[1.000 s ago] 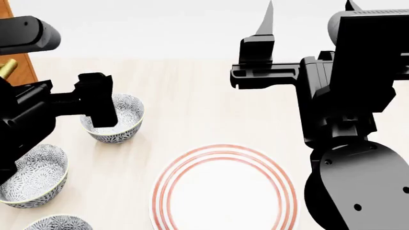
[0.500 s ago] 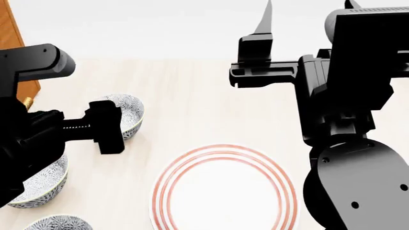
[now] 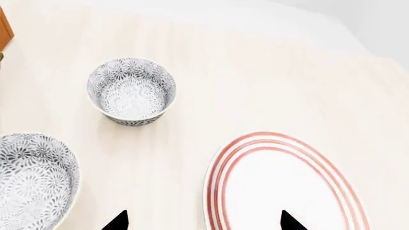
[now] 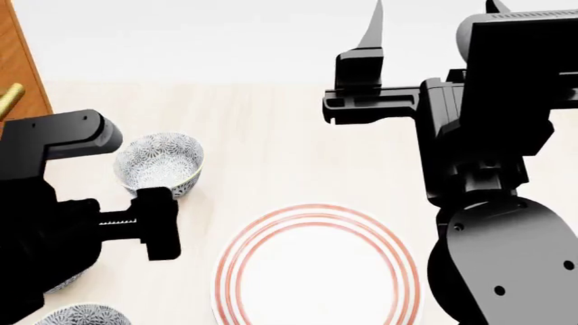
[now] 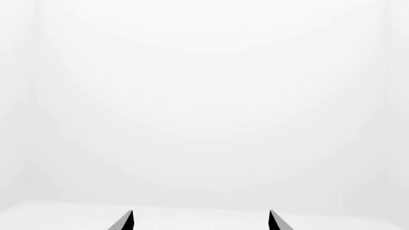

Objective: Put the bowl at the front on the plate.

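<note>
Head view: the left gripper (image 4: 161, 225) hangs low over the table (image 4: 271, 135), beside the plate (image 4: 316, 271), a patterned bowl (image 4: 159, 164) just beyond it. Another bowl (image 4: 81, 315) sits nearest. The right gripper (image 4: 434, 17) points up, well apart.

Left wrist view: fingertips (image 3: 118, 221) spread, empty.

Right wrist view: fingertips (image 5: 124, 221) apart, empty.
</note>
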